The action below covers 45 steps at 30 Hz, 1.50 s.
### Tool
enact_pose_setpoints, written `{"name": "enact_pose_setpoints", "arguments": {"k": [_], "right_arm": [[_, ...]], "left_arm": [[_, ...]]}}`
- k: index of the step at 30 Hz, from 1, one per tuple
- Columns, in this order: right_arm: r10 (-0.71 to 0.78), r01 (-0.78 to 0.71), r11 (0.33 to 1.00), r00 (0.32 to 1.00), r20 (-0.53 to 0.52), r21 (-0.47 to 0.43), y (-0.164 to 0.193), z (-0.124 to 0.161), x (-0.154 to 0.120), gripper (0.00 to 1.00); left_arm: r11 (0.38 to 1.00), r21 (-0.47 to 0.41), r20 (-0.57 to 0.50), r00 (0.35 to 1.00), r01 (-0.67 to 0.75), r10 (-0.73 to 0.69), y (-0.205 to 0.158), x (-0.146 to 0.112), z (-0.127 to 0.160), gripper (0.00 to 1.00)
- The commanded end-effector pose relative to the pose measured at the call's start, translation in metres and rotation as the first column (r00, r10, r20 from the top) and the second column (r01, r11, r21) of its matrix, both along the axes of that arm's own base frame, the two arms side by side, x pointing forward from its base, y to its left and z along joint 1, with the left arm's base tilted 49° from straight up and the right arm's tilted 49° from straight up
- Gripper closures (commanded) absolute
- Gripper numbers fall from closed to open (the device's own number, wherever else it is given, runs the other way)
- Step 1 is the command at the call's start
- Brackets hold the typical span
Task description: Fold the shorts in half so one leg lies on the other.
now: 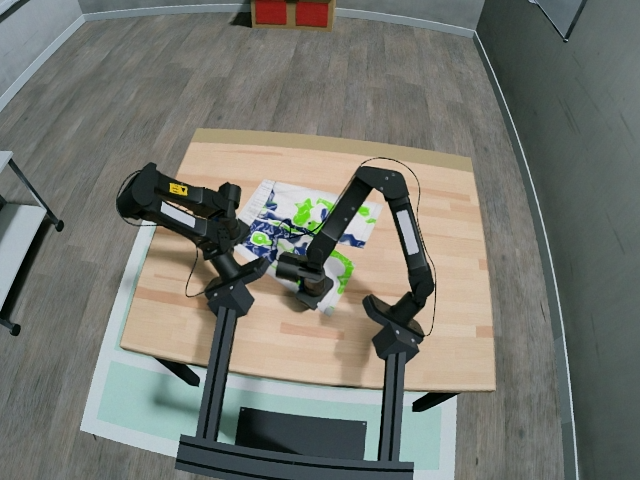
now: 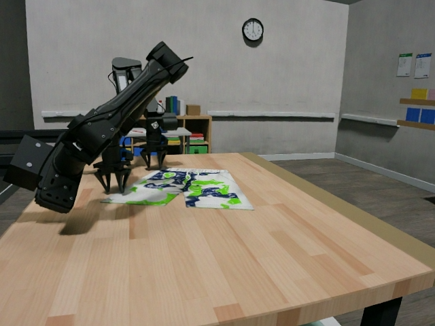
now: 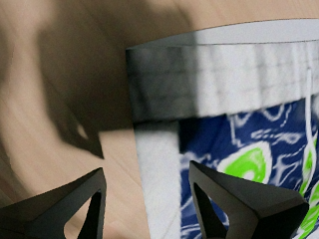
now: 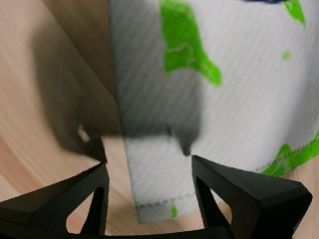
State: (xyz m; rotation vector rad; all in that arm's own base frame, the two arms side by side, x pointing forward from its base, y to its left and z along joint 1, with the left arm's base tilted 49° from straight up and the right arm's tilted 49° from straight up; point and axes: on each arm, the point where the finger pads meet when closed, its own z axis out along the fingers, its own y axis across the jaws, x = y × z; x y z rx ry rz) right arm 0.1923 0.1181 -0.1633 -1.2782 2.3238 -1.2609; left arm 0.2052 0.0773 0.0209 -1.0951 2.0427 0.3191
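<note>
The white, blue and green shorts [image 1: 302, 211] [image 2: 207, 189] [image 3: 224, 80] [image 4: 249, 105] lie spread flat, with the waistband at upper left and both legs pointing right in the top view. My left gripper [image 2: 154, 167] [image 3: 146, 173] is open and empty, above the side edge near the waistband corner. My right gripper [image 2: 115, 192] [image 4: 149, 168] is open and empty, low above the outer edge of the near leg, by its hem corner. In both wrist views one finger is over cloth and the other over bare wood. The top view hides the fingertips.
The wooden table [image 1: 439, 320] [image 2: 281, 252] extends around the shorts. The right arm [image 1: 341, 217] reaches across above the cloth in the top view, partly hiding it. The left arm [image 1: 178, 206] bends out past the table's left side. A thin cable hangs by each arm.
</note>
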Motion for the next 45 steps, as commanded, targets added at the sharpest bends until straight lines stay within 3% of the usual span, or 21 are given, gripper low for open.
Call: {"name": "enact_pose_setpoints", "arguments": {"k": [1, 18, 19, 27, 30, 33, 34, 42, 43, 44, 45], "right_arm": [[0.029, -0.03, 0.999, 0.999, 0.016, 0.014, 0.005, -0.002, 0.004, 0.44], [0.008, -0.008, 1.0, 1.0, 0.016, 0.011, -0.003, -0.012, 0.012, 0.44], [0.014, -0.014, 1.0, 1.0, 0.015, 0.011, -0.002, -0.011, 0.01, 0.54], [0.015, -0.016, 1.0, 1.0, 0.019, 0.024, 0.002, -0.009, 0.011, 0.54], [0.014, -0.015, 1.0, 0.997, 0.072, 0.012, -0.003, 0.002, 0.022, 0.54], [0.009, -0.01, 1.0, 0.999, 0.046, 0.02, -0.003, 0.0, 0.019, 0.54], [0.009, -0.01, 1.0, 0.999, 0.045, 0.02, -0.004, 0.0, 0.02, 0.54], [0.003, -0.004, 1.0, 0.999, 0.036, 0.002, -0.011, -0.003, 0.018, 0.54], [0.004, -0.004, 1.0, 0.999, 0.039, 0.004, -0.01, -0.002, 0.019, 0.54], [0.004, -0.004, 1.0, 0.999, 0.037, 0.0, -0.011, -0.002, 0.018, 0.64], [0.004, -0.004, 1.0, 0.999, 0.037, 0.0, -0.011, -0.002, 0.018, 0.64]], "left_arm": [[1.0, -0.006, 0.041, 0.999, 0.02, -0.019, -0.003, 0.013, 0.007, 0.44], [1.0, -0.005, 0.046, 0.998, 0.031, -0.03, 0.001, 0.017, -0.001, 0.44], [1.0, -0.005, 0.047, 0.998, 0.031, -0.03, 0.001, 0.018, -0.001, 0.44], [1.0, -0.005, 0.049, 0.998, 0.031, -0.03, 0.005, 0.021, -0.005, 0.44], [1.0, -0.004, 0.037, 0.999, 0.026, -0.025, 0.006, 0.019, -0.009, 0.44], [1.0, -0.003, 0.025, 0.999, 0.02, -0.02, 0.007, 0.016, -0.011, 0.44], [1.0, -0.003, 0.022, 1.0, 0.019, -0.019, 0.007, 0.015, -0.012, 0.54], [1.0, -0.003, 0.024, 1.0, 0.019, -0.019, 0.007, 0.016, -0.011, 0.54], [0.999, -0.029, 0.069, 0.997, 0.041, -0.038, 0.001, 0.028, -0.005, 0.54], [0.998, -0.037, 0.079, 0.996, 0.045, -0.042, 0.0, 0.031, -0.004, 0.54], [0.998, -0.041, 0.093, 0.995, 0.045, -0.041, -0.002, 0.036, -0.001, 0.54]]}}
